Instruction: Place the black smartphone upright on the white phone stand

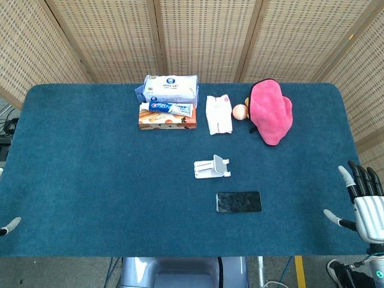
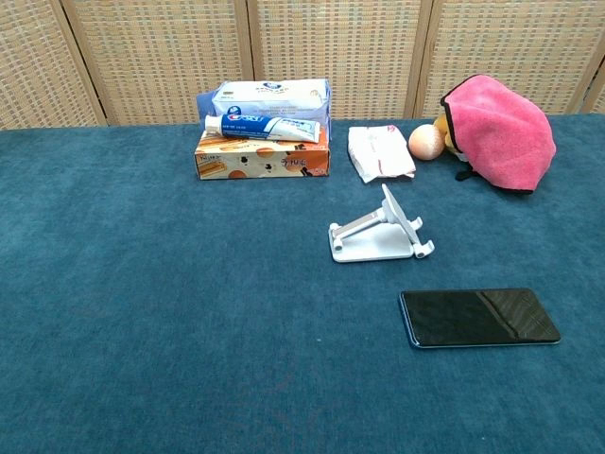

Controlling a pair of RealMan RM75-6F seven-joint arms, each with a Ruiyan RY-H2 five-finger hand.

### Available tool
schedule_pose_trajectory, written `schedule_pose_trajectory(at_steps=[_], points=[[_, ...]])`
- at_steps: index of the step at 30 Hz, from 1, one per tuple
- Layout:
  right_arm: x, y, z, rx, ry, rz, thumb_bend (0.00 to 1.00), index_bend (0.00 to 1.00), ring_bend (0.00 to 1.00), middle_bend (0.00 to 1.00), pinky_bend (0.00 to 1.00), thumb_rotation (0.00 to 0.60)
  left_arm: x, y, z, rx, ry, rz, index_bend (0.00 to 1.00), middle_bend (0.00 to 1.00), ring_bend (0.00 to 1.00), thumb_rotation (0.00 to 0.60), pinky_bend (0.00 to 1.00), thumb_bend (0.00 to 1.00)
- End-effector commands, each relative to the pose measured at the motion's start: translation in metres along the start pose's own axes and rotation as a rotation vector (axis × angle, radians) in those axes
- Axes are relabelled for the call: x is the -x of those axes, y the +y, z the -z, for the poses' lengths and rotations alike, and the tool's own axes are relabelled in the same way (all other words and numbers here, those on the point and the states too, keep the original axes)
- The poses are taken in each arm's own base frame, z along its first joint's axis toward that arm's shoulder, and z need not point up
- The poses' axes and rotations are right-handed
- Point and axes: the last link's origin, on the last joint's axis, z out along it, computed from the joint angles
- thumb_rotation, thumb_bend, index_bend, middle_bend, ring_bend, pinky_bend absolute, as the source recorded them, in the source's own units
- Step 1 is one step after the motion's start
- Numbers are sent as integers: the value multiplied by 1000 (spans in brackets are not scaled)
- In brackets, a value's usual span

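The black smartphone point(image 1: 239, 202) point(image 2: 479, 317) lies flat, screen up, on the blue table, just in front of the white phone stand point(image 1: 211, 167) point(image 2: 380, 233). The stand is unfolded with its back plate tilted up, and nothing rests on it. My right hand point(image 1: 360, 201) hangs at the table's right edge, fingers spread, holding nothing, well to the right of the phone. Of my left hand point(image 1: 8, 226) only a fingertip shows at the far left edge of the head view. The chest view shows neither hand.
At the back stand a wipes pack point(image 1: 171, 88), a toothpaste tube point(image 1: 167, 108) on an orange box point(image 1: 168, 120), a white packet point(image 1: 219, 114), a small peach ball point(image 1: 240, 111) and a pink cloth point(image 1: 271, 111). The blue table point(image 1: 90, 180) is edged by wicker screens.
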Motion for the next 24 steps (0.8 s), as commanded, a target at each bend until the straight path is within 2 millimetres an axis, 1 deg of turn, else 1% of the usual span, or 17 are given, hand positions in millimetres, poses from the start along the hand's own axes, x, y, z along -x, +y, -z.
schedule_pose_trajectory(at_steps=[1,6,9,10,11,13,15,20,22,24], points=[[2,1,0,12,-29,9,0,0,0,0,0,600,0,0,1,5,2,-1,0,0,0,600,0,0],[8,2,-3,30,-98,18,0,0,0,0,0,600,2,0,1,7,-2,-2,0,0,0,600,0,0],[11,-2,-6,2,-138,-12,0,0,0,0,0,600,2,-1,1,5,-2,-1,0,0,0,600,0,0],[17,-12,-11,-63,-185,-39,0,0,0,0,0,600,2,0,0,4,6,2,0,0,0,600,0,0],[20,-17,-17,-118,-217,-35,0,0,0,0,0,600,2,0,-2,3,6,0,0,0,0,600,0,0],[24,-27,-26,-193,-257,-27,0,0,0,3,0,600,3,1,-4,-1,-1,-3,0,0,0,600,0,0],[29,-39,-35,-258,-282,-17,0,5,0,30,0,600,5,1,-6,-5,-10,-8,0,0,0,600,0,0],[47,-70,-54,-360,-340,48,0,37,13,86,0,600,7,3,-11,-20,-25,-11,0,0,0,600,0,0],[53,-78,-58,-376,-359,68,0,51,30,102,0,600,7,3,-12,-25,-27,-10,0,0,0,600,0,0],[63,-94,-61,-400,-396,88,0,57,42,115,1,600,7,3,-14,-33,-30,-9,0,0,0,600,0,0]])
